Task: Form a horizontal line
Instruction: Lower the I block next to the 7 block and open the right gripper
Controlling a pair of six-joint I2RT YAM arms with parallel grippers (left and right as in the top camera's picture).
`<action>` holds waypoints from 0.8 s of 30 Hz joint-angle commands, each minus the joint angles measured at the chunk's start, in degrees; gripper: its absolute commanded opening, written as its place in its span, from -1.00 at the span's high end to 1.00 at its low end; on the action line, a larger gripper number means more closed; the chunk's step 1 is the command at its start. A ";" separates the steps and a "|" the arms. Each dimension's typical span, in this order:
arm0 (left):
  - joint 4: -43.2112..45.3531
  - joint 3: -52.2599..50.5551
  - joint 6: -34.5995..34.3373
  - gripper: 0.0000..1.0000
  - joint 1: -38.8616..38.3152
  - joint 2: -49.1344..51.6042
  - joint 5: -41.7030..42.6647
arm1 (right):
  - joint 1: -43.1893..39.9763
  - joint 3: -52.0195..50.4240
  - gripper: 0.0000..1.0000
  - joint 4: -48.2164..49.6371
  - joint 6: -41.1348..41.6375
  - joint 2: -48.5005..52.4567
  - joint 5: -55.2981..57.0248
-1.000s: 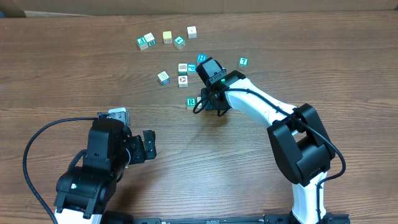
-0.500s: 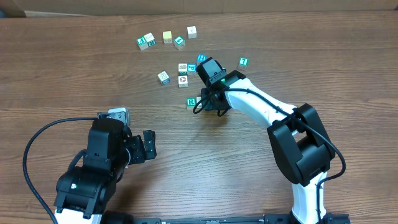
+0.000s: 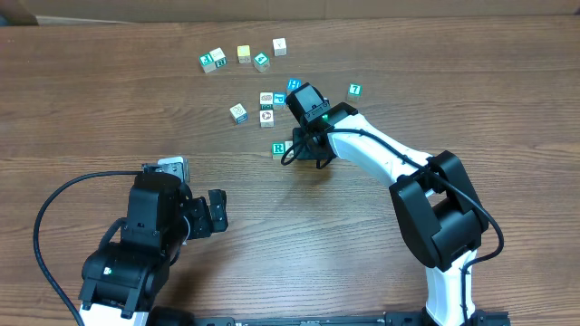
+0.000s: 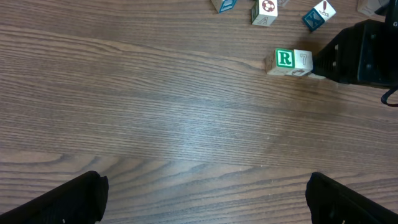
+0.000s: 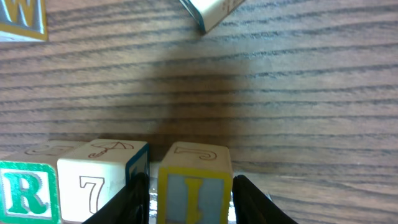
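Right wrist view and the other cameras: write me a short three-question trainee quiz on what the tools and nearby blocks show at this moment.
1. True or false: the left tool is open, with nothing between its fingers.
2. Multiple choice: in the right wrist view, what stands between the fingers of the right tool? A) a red ball B) a yellow-edged block C) nothing
3. Fill in: in the left wrist view, the green-edged block bears the letter ___.

Key: 1 true; 2 B; 3 R.
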 commanded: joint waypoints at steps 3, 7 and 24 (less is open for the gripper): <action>0.00 -0.31 -0.59 -0.99 0.31 -0.22 0.44 | 0.26 -0.57 0.21 1.92 -0.22 0.11 0.33; 0.00 -0.31 -0.59 -0.99 0.31 -0.22 0.44 | 0.24 -0.57 0.21 3.39 -0.24 0.11 1.81; 0.00 -0.31 -0.57 -0.99 0.31 -0.22 0.44 | -4.11 0.28 0.68 9.25 -0.22 0.11 4.09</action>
